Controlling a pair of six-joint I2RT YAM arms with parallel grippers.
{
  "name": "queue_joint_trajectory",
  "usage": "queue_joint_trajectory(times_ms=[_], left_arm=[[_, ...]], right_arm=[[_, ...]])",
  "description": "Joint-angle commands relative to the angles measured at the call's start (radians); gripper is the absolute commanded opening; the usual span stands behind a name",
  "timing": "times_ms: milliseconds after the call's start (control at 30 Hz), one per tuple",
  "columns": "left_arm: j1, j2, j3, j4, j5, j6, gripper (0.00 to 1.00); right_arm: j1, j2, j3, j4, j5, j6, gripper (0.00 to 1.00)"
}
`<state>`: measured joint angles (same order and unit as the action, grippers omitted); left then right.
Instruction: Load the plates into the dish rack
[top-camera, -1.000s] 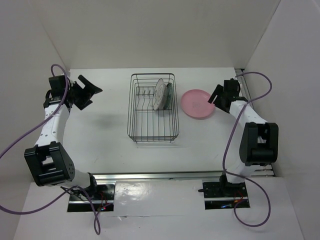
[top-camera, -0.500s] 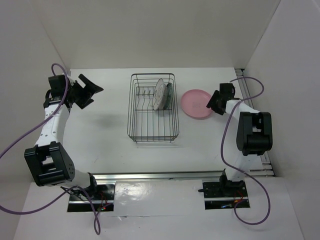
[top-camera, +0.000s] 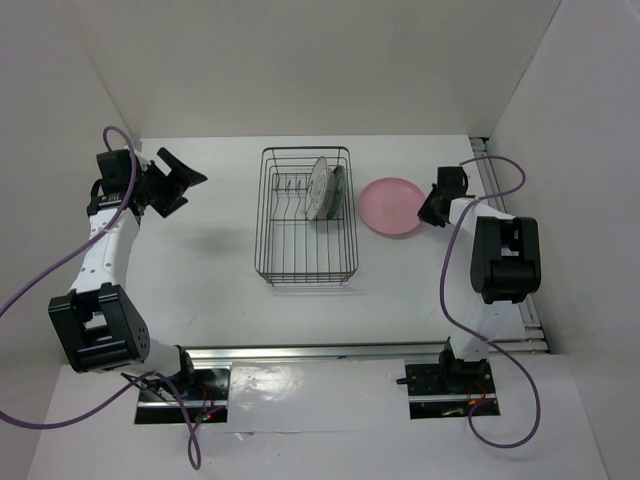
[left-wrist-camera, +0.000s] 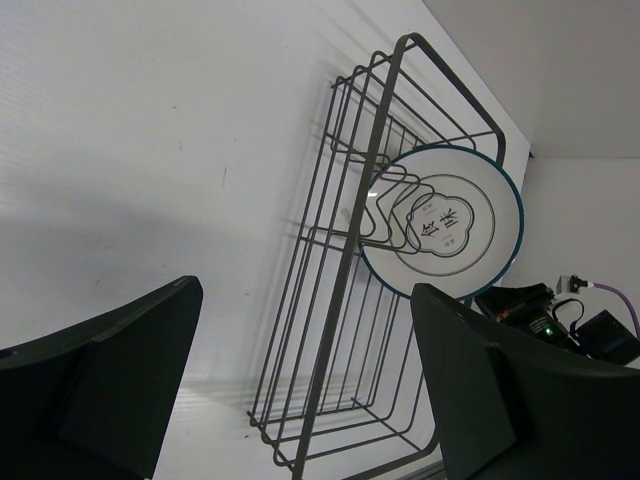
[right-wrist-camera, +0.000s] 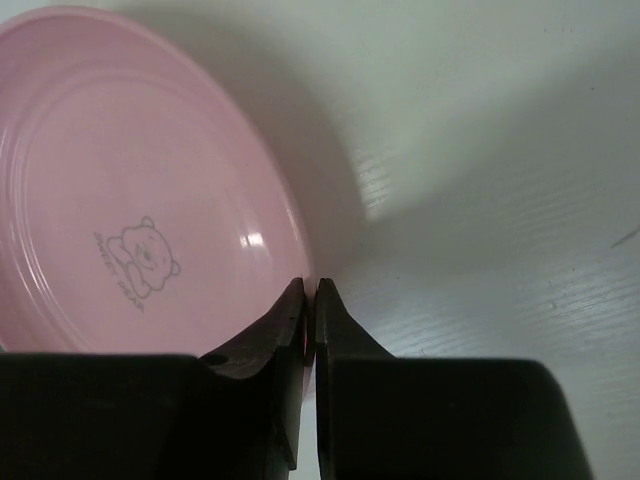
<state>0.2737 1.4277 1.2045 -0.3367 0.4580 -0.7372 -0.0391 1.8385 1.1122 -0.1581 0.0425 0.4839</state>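
The pink plate (top-camera: 392, 207) lies on the table right of the dish rack (top-camera: 305, 150); a small bear print shows on the pink plate (right-wrist-camera: 120, 190) in the right wrist view. My right gripper (top-camera: 432, 210) is at its right edge, and the right gripper (right-wrist-camera: 310, 290) is shut on the rim, one finger above and one below. Two plates stand upright in the rack: a white ringed one (top-camera: 318, 188) and a darker one (top-camera: 338, 190) behind it. My left gripper (top-camera: 175, 180) hangs open at the far left, facing the dish rack (left-wrist-camera: 340, 300) and the white plate (left-wrist-camera: 445, 225).
White walls close in the table on the left, back and right. The right arm's upper links (top-camera: 505, 260) stand between the pink plate and the right wall. The near half of the rack holds no plates.
My right gripper slid in to the pink plate's right edge and closed on the rim. The right arm folded closer to the table's back. The left arm stayed still.
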Motion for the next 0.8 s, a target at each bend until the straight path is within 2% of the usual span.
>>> queue_joint_trajectory(times_ms=[0,33,67,267,400,533,700,767], left_arm=[[0.005,-0.023,0.0,0.03,0.024,-0.001,1.0],[0.005,-0.023,0.0,0.03,0.024,-0.001,1.0],[0.005,-0.023,0.0,0.03,0.024,-0.001,1.0],[0.005,-0.023,0.0,0.03,0.024,-0.001,1.0],[0.005,-0.023,0.0,0.03,0.024,-0.001,1.0],[0.005,-0.023,0.0,0.03,0.024,-0.001,1.0],[0.005,-0.023,0.0,0.03,0.015,-0.001,1.0],[0.005,-0.023,0.0,0.03,0.004,-0.001,1.0]], right_arm=[[0.013,-0.004,0.035,-0.014,0.06,-0.016,0.05],[0.022,-0.004,0.035,-0.023,0.06,-0.016,0.05],[0.022,-0.004,0.044,-0.04,0.086,-0.016,0.0],[0.041,-0.054,0.104,-0.109,0.186,-0.016,0.0],[0.065,-0.116,0.181,-0.193,0.371,-0.005,0.0],[0.084,-0.156,0.299,-0.259,0.454,-0.027,0.0],[0.194,-0.199,0.478,-0.374,0.647,-0.074,0.0],[0.275,-0.209,0.538,-0.408,0.782,-0.094,0.0]])
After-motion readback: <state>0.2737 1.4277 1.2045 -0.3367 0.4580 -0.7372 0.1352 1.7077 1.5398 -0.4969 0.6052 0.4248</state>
